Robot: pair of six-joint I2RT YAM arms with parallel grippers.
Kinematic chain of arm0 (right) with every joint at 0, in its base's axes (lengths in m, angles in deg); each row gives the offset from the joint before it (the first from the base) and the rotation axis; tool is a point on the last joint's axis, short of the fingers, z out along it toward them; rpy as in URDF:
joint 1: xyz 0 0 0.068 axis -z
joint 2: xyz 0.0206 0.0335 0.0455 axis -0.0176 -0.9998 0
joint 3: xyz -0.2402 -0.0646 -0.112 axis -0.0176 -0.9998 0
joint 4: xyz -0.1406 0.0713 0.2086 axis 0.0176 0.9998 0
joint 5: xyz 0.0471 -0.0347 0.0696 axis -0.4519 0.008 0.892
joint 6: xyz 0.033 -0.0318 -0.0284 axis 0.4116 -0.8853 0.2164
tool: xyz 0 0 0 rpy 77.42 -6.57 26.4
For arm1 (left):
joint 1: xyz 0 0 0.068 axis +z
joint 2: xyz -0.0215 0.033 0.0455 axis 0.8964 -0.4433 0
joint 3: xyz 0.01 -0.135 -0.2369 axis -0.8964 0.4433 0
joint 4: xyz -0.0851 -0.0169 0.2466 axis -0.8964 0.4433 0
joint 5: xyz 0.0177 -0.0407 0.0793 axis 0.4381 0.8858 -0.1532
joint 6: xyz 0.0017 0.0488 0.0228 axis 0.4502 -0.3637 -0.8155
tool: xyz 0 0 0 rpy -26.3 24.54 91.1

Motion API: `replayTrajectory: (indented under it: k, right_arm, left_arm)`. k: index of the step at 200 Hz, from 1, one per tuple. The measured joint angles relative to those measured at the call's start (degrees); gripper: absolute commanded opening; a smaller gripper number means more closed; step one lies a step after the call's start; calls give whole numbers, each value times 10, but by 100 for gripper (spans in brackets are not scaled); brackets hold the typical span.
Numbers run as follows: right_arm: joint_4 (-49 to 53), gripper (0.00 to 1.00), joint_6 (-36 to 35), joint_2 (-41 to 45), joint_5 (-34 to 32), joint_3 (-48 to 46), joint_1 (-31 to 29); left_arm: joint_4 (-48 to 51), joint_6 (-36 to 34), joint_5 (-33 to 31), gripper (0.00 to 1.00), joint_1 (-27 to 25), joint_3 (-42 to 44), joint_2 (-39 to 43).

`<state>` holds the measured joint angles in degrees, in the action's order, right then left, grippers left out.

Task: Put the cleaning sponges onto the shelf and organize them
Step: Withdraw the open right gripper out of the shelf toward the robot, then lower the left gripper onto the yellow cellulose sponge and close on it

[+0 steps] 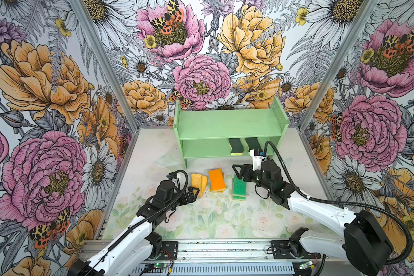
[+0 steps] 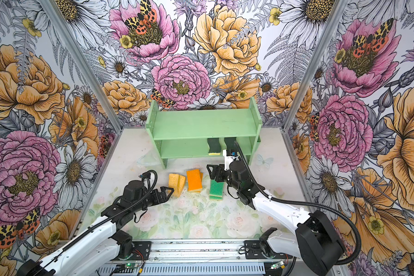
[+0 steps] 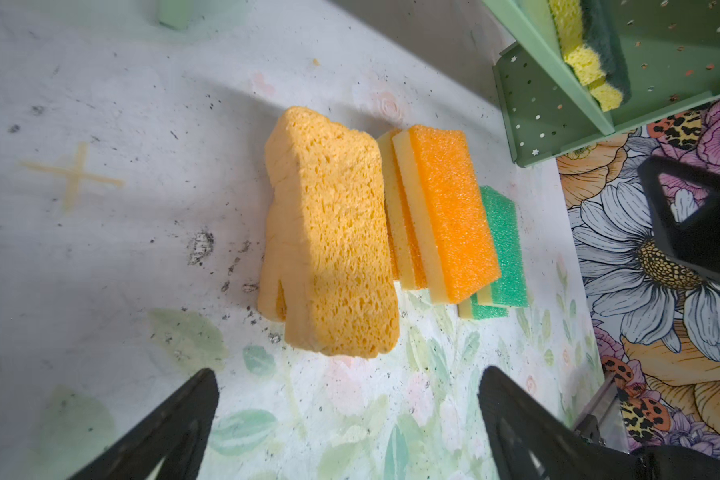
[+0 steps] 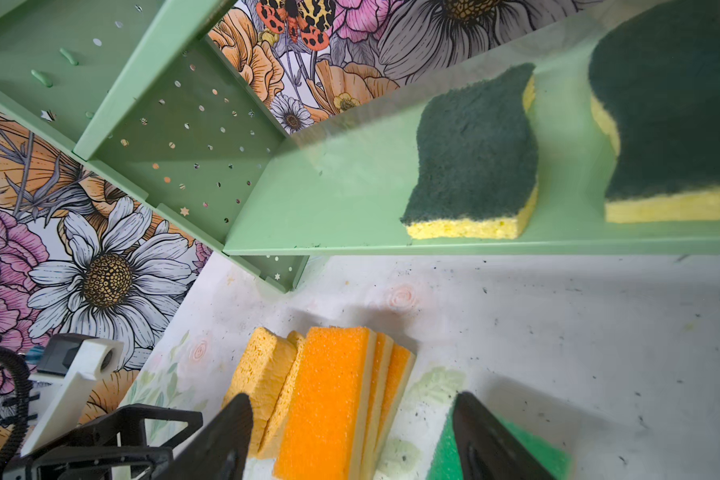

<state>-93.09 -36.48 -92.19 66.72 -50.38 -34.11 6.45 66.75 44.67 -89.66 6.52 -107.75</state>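
Right wrist view: my right claw [image 4: 352, 399] is spread wide and holds nothing, right by the green sponges [image 1: 239, 188]. Two dark green sponges [image 4: 472, 153] lie side by side on the bottom board of the shelf [image 4: 341, 195]. My left claw [image 3: 348, 374] is spread wide too, near the yellow sponges [image 3: 333, 232]. The orange sponges [image 3: 449, 208] sit in between, on the table [image 3: 100, 249].

yellow sponges [image 3: 333, 232] are showing porous, open-celled foam | orange-topped sponge [image 3: 449, 208] is showing a coarse, grainy top | dark-green-topped sponges [image 4: 474, 153] are looking fibrous, matt | shelf [image 4: 350, 187] is looking smooth, satin-painted
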Motion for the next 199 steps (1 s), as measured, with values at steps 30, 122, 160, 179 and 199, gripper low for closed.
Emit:
replayTrajectory:
  k: [30, 122, 160, 179, 199]
  right_arm:
    - [59, 79, -4, 58, -30, -11, 0]
    - [110, 83, -2, 187, -41, -111, 23]
    - [110, 83, -3, 187, -40, -116, 23]
    - [111, 83, -3, 187, -38, -120, 24]
    - [116, 83, -3, 187, -35, -120, 24]
  left_arm:
    - [7, 13, -45, 99, -24, 0, -2]
    - [21, 39, -144, 99, -93, -49, -82]
    - [20, 36, -176, 99, -108, -94, -126]
    - [20, 25, -190, 99, -114, -110, -153]
    - [20, 15, -198, 99, -116, -120, -183]
